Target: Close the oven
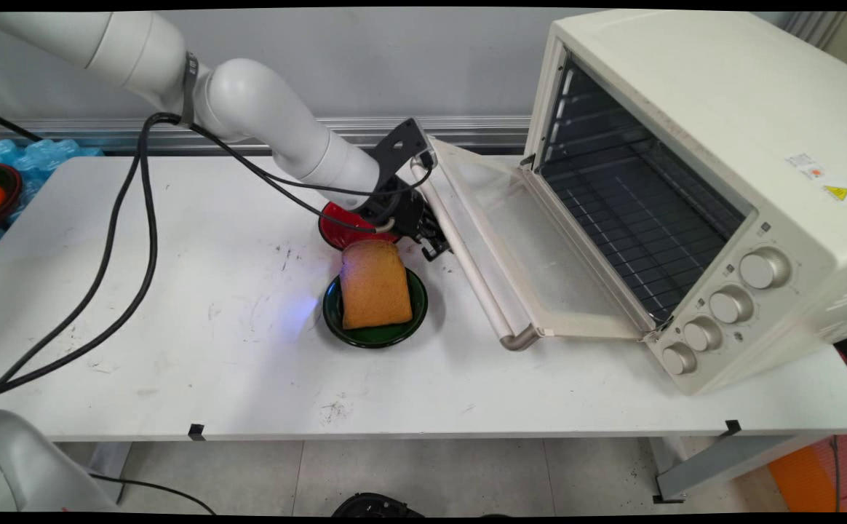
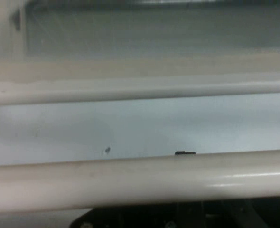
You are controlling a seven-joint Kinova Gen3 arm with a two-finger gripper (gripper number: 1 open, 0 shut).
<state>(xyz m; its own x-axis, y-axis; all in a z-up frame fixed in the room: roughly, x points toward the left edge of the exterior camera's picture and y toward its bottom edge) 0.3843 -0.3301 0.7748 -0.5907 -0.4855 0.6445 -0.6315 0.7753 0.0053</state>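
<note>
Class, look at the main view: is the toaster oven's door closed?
No, the oven door hangs partly open, showing the wire rack inside.

Yellow warning triangle sticker (image 1: 836,192) and an unreadable small label (image 1: 806,165) on the toaster oven (image 1: 714,109).

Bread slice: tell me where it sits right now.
In the main view the bread slice lies on the green plate at the table's middle, just in front of the red plate and left of the toaster oven's open door.
</note>
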